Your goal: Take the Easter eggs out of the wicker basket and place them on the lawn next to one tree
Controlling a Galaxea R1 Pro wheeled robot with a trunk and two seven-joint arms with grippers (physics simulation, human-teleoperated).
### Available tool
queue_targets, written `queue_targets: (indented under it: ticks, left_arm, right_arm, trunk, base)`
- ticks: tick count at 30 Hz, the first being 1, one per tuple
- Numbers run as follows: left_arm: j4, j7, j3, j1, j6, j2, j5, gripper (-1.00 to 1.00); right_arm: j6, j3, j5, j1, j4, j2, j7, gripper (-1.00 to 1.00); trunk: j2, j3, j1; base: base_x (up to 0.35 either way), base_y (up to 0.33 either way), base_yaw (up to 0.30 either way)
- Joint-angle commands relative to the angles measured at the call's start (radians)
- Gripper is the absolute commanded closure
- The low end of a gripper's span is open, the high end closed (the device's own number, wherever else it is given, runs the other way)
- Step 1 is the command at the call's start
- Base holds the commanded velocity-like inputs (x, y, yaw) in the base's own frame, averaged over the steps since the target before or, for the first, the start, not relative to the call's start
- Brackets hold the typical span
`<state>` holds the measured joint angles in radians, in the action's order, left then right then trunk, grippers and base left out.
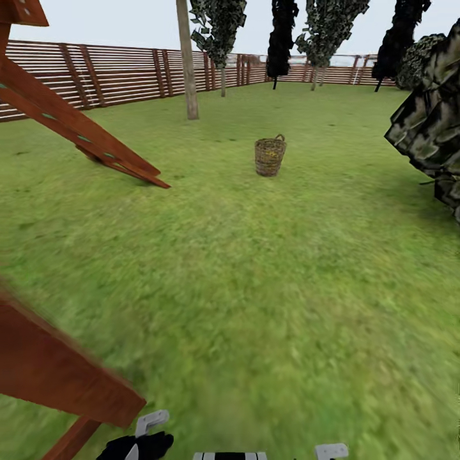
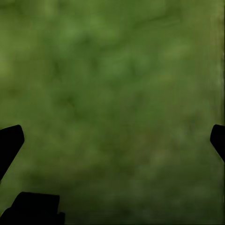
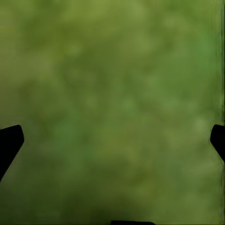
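Lawn (image 1: 255,287) w/ basket (image 1: 269,156), fence (image 1: 115,73) behind

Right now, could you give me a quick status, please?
Both grippers open, empty, over lawn. Wicker basket upright ahead. Playset beam near left.

**No readable text in any view**

There is no word, label, brand, number or sign that can be read in these pictures. In the head view, the basket (image 1: 269,156), the fence (image 1: 115,73), the wooden playset beams (image 1: 76,131) and the tree (image 1: 187,61) carry no writing. The small light marks on the playset beams are too small to tell if they are anything more than fittings. At the bottom edge of the head view there is a part with black and white stripes, which is a pattern and not letters. Both wrist views show blurred lawn (image 2: 112,93) without any marking.
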<state>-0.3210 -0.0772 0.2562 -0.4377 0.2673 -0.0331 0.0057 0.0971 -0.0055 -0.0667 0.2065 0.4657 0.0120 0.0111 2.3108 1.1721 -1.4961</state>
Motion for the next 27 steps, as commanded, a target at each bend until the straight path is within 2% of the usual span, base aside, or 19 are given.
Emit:
queue_targets:
  ticks: [1, 15, 27]
  left_arm:
    - [-0.003, -0.004, 0.007, 0.000, 0.007, -0.001, 0.000, -1.00]
    - [-0.003, -0.004, 0.007, 0.000, 0.007, -0.001, 0.000, -1.00]
    - [-0.003, -0.004, 0.007, 0.000, 0.007, -0.001, 0.000, -1.00]
  right_arm:
    - [0.003, -0.001, -0.007, 0.001, -0.001, 0.000, 0.001, -1.00]
    - [0.018, -0.001, -0.006, 0.001, -0.002, 0.000, 0.001, -1.00]
    - [0.022, 0.000, -0.007, 0.001, -0.003, 0.000, 0.001, -1.00]
  trunk:
    - [0.000, 0.001, 0.000]
    - [0.000, 0.001, 0.000]
    - [0.000, 0.001, 0.000]
  base:
    - [0.328, 0.000, -0.284]
    - [0.328, 0.000, -0.281]
    - [0.328, 0.000, -0.021]
